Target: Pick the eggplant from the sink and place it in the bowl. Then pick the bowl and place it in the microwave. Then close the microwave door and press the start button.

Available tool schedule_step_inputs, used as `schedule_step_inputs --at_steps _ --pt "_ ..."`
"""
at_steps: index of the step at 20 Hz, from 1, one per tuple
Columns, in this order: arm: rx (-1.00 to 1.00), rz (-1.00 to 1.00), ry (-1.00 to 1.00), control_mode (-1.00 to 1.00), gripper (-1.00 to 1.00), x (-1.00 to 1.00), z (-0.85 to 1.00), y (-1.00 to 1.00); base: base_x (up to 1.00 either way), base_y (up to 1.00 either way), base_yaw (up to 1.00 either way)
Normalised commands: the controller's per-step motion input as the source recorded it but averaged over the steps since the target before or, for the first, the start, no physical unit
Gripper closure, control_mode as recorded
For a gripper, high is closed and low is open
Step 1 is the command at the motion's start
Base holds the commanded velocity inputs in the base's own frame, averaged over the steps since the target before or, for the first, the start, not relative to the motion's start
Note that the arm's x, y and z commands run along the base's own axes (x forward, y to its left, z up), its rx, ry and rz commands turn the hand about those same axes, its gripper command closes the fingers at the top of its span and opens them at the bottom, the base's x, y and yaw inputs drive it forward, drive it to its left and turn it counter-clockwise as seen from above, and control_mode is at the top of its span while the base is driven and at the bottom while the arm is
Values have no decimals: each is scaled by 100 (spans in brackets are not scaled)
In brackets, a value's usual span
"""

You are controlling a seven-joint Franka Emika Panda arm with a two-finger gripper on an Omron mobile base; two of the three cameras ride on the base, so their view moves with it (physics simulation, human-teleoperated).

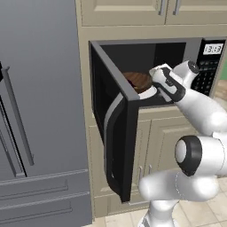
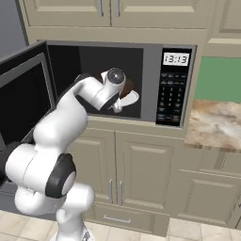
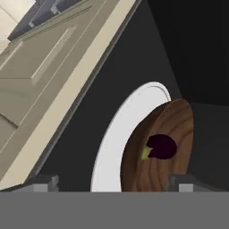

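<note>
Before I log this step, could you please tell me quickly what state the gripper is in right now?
Gripper: open, fingers spread wide and holding nothing; the bowl with the eggplant sits on the microwave's white plate.

The microwave door (image 1: 116,133) is standing wide open, leaving the cavity mouth clear. Inside, the bowl (image 3: 156,152) is occupying the white turntable (image 3: 116,138).

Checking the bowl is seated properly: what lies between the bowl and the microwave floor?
A white round turntable plate lies under the bowl in the hand view, on the microwave's dark floor.
</note>
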Motion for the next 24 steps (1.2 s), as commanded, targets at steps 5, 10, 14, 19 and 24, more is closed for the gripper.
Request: schedule_step_inputs --at_steps 5,10,14,19,24 --pt "0 0 0 -100 -100 -100 68 -4 0 0 0" --pt "2 0 0 -100 -100 -100 97 -2 0 0 0" --pt "3 0 0 -100 -100 -100 86 0 0 0 0" --pt "-1 0 -8 -100 -100 -100 45 4 0 0 0" --pt "-8 3 -13 -100 -100 -100 42 0 0 0 0"
